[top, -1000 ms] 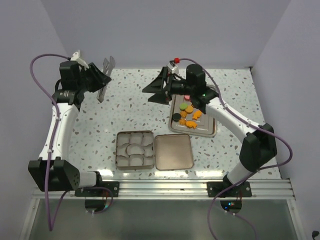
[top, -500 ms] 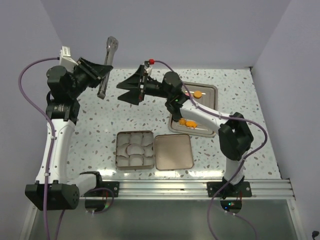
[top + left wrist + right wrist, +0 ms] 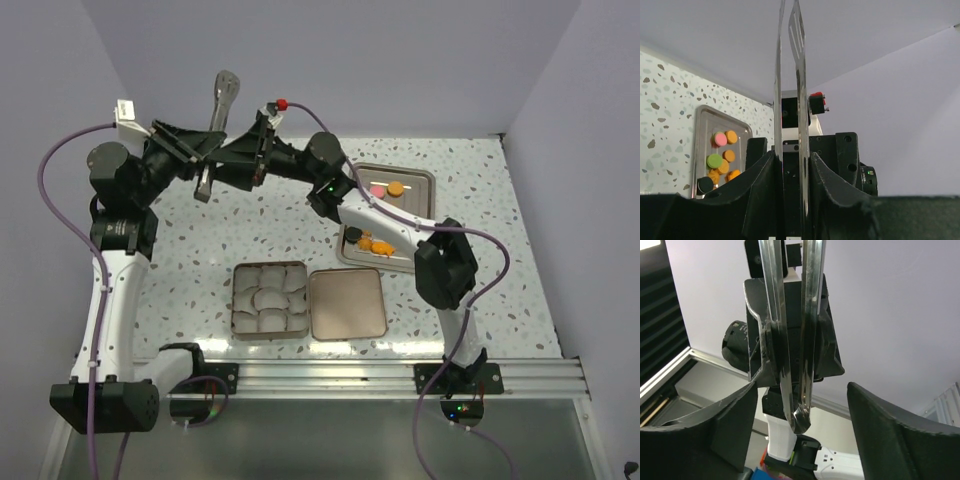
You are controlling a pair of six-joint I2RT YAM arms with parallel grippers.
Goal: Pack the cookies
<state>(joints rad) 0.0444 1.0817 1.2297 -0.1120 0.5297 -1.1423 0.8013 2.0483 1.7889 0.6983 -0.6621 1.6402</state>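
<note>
— What is being changed?
— The tongs point(image 3: 219, 108) are being held up, pinched in the left claw point(image 3: 790, 160). The right claw point(image 3: 801, 385), farther off a second ago, is being brought around their joined end, fingers spread.
— And the cookies point(image 3: 715, 161)?
— They are being left on the tray. A handover is probably being prepared.

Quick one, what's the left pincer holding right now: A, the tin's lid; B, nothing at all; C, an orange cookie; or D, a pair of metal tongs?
D: in the left wrist view the tongs stand upright, clamped in the left pincer, while the cookies lie on the tray beyond it.
</note>
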